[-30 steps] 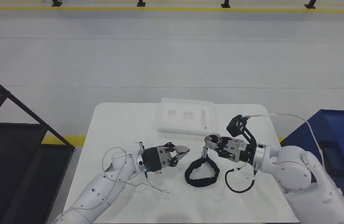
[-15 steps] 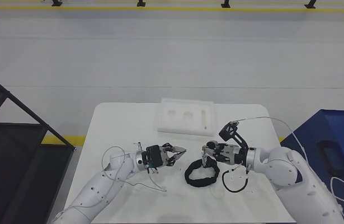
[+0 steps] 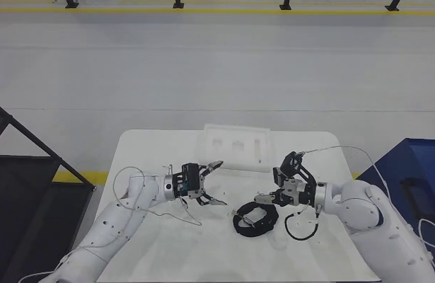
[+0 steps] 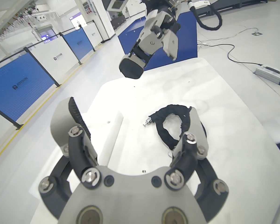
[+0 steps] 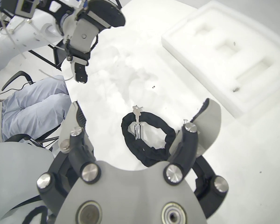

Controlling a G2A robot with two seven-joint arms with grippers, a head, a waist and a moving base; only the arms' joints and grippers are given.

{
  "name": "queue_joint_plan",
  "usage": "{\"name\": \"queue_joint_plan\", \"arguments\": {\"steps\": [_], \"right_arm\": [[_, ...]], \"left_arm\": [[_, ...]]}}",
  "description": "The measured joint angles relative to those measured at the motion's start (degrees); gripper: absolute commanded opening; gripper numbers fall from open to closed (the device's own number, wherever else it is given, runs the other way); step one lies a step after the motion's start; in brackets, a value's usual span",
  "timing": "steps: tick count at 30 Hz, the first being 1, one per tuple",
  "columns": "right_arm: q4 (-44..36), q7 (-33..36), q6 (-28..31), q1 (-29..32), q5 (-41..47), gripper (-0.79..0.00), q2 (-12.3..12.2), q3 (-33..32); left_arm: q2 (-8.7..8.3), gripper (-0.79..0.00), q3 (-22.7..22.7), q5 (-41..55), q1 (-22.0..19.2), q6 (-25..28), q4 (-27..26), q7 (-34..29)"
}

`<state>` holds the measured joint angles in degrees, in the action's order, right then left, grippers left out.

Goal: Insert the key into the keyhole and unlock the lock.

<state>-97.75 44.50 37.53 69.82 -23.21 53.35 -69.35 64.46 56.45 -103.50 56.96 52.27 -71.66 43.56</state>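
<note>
The black cable lock [image 5: 151,152] lies on the desk [image 3: 153,156] between the arms. It is just beside the spread right end effector [image 5: 141,106] and farther from the equally spread left end effector [image 4: 131,106]. The right wrist view shows the key [image 5: 137,114] in line with the lock cylinder [image 5: 138,130], pointing away from that wrist and seemingly seated. The left wrist view catches the cylinder's tip side-on.

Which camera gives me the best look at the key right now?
Right wrist view: the key is plain, its blade running into the silver cylinder within the black loop. The left wrist view gives a small metal tip beside the loop; the top view, a faint glint.
</note>
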Motion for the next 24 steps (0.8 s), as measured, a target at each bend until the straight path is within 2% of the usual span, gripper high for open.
{"name": "queue_joint_plan", "arguments": {"steps": [4,10,14,24], "right_arm": [[3.3,-3.5,9.1,-3.2,-0.9,0.000,0.3,1.1],[8.9,-10.0,20.1,-9.4,-4.3,0.000,1.2,2.8],[9.4,-14.2,20.5,-13.0,-9.0,0.000,1.5,4.0],[11.7,-23.2,20.5,-19.9,-16.4,0.000,1.1,8.7]], "left_arm": [[-0.32,0.000,1.8,3.2,-3.6,5.4,1.9,-3.0],[-1.01,0.000,-1.3,14.1,-9.0,5.7,5.1,-9.3],[-2.50,0.000,-5.4,21.8,-13.2,5.7,5.8,-15.2],[-7.74,0.000,-17.8,42.0,-26.0,5.7,4.2,-28.8]]}}
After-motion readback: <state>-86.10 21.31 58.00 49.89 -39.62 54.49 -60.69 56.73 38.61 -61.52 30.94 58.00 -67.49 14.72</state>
